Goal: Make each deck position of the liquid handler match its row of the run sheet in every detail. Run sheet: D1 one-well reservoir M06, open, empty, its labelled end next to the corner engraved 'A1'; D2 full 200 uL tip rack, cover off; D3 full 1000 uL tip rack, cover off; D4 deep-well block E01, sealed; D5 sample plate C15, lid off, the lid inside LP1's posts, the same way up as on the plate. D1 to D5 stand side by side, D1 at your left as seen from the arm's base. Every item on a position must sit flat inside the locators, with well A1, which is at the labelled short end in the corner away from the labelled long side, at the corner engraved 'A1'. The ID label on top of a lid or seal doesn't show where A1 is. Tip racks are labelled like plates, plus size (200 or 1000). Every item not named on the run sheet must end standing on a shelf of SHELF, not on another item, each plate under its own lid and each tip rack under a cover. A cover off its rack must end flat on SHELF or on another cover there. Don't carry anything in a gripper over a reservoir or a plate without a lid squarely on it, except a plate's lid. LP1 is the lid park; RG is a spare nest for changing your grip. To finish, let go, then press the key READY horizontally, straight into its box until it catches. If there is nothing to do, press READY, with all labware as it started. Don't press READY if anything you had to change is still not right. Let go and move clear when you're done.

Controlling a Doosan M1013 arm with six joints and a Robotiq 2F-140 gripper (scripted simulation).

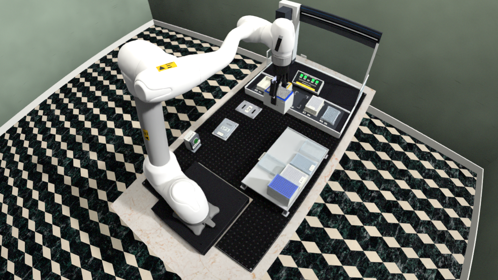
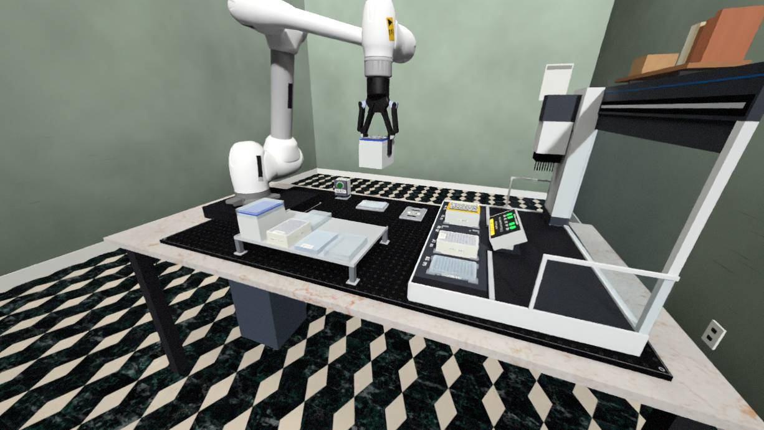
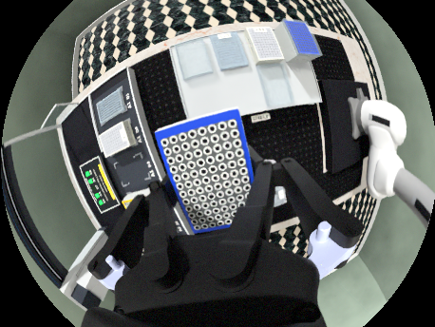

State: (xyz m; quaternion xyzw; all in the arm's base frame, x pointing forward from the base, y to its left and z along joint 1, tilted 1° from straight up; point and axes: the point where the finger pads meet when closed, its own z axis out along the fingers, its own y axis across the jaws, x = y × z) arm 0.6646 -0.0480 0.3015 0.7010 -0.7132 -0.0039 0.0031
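My gripper [image 1: 278, 91] is shut on a white tip rack with a blue rim [image 1: 279, 100], cover off, its holes showing. It holds the rack level, high above the table near the deck's left positions. The rack also shows in the exterior view [image 2: 376, 152] and the wrist view [image 3: 209, 170]. On the deck stand an open white reservoir [image 1: 263, 83], a yellow-rimmed tip rack [image 2: 462, 212], a deep-well block [image 1: 314, 104] and a clear plate [image 1: 330, 114]. The position between the yellow rack and the block [image 3: 129, 168] is bare. A lid lies on LP1 [image 1: 225, 128].
The SHELF [image 1: 285, 163] holds a blue-covered tip rack [image 1: 282, 187], a white plate, and several clear flat items. RG [image 1: 250, 110] and the READY key box [image 1: 192, 141] stand left of the deck. The handler's gantry and a status panel [image 1: 308, 81] rise behind the deck.
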